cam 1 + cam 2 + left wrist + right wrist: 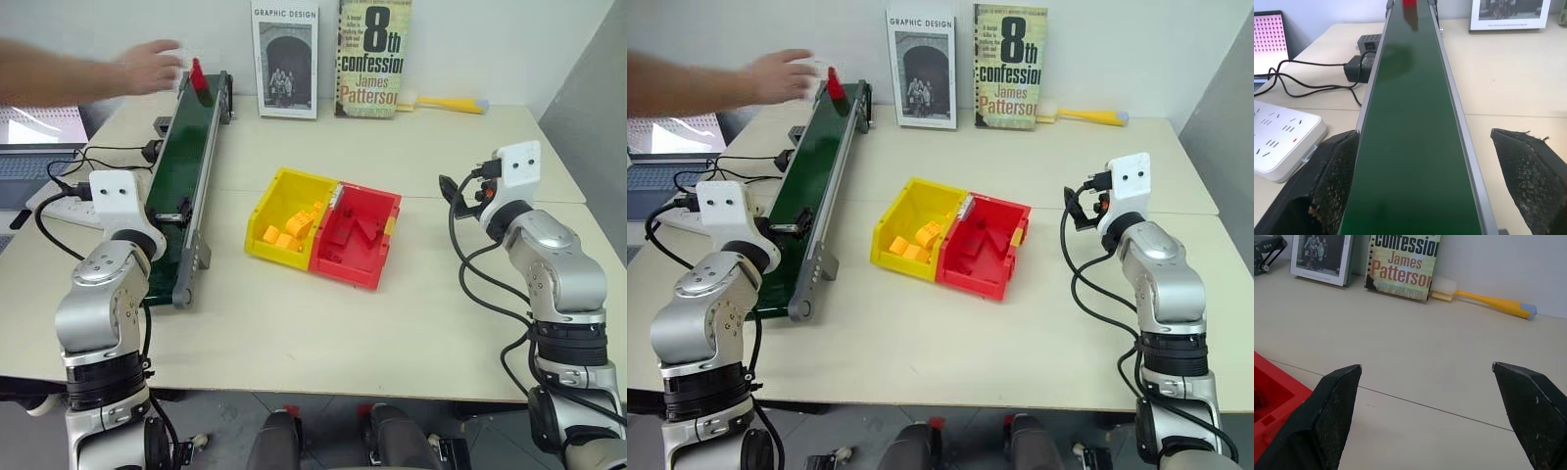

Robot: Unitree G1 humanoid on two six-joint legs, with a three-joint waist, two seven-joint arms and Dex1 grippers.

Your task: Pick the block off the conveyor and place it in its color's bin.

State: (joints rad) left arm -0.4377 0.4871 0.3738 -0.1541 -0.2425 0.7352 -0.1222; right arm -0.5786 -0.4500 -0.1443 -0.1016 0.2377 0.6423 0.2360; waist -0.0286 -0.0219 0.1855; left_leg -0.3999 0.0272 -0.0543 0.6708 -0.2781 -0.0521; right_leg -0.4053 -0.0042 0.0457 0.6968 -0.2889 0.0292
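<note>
Several blocks (358, 233) in red bin (387, 257)

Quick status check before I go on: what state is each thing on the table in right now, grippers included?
Red block: upright at the conveyor's far end, by a person's hand.
Conveyor: belt bare between the left gripper's fingers.
Red bin: holds red blocks.
Yellow bin: holds orange-yellow blocks.
Left gripper: open, straddling the belt.
Right gripper: open, holding nothing.
</note>
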